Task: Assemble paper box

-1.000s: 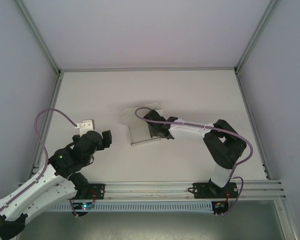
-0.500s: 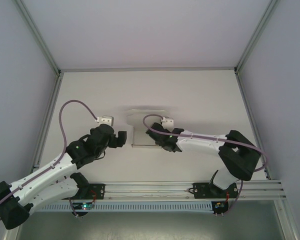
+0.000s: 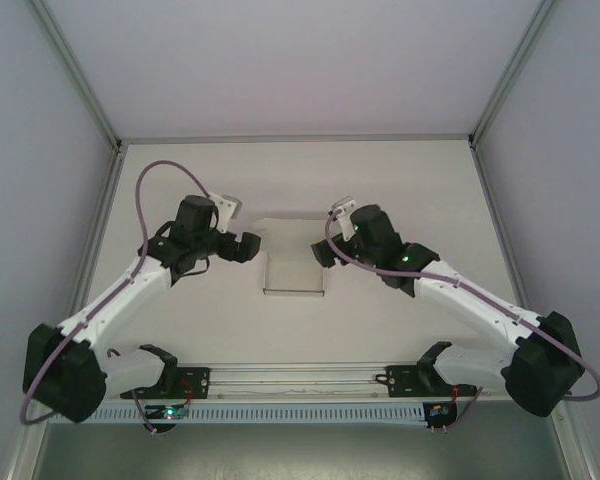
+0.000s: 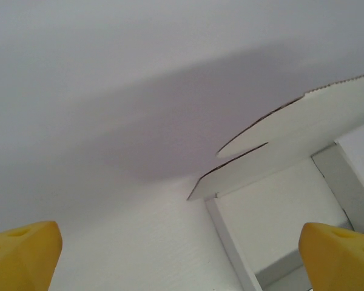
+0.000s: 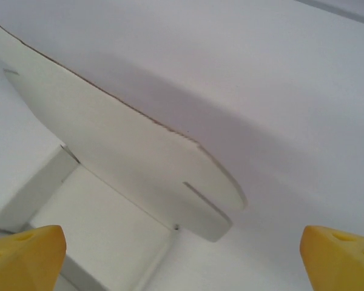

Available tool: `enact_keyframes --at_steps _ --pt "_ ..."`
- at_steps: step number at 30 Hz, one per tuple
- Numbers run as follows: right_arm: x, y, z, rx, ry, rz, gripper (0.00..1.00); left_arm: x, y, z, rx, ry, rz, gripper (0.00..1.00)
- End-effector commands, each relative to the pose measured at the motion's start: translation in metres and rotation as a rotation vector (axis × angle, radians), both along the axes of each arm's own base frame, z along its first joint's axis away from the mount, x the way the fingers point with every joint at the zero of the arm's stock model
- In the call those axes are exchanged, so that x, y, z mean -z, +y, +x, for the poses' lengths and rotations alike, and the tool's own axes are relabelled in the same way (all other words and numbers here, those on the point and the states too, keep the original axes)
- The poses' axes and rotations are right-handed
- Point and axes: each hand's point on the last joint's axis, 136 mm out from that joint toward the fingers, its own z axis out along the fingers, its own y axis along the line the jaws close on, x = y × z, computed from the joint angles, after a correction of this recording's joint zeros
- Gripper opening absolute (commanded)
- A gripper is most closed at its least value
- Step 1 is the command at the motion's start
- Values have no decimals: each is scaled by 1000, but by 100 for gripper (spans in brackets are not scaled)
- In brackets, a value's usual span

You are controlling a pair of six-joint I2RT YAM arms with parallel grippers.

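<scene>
paper box (image 3: 292,268) between left tool (image 3: 247,247), right tool (image 3: 324,253)

White paperboard box (image 3: 292,272), partly folded, a low open tray with thin raised side walls, a rounded, slotted flap (image 5: 127,151) standing tilted at its far edge, lying at the middle of the table (image 3: 410,180)

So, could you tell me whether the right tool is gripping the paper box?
No, the right tool has its yellow fingertips spread wide apart, and neither one touches the paper box.
</scene>
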Motion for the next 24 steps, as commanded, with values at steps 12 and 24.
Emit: enact_keyframes --at_steps 12,24 --pt "36 4 30 -299 192 -96 72 16 -46 22 469 144 -2 88" --pt "41 9 29 -322 225 -78 42 26 -41 19 488 160 43 66"
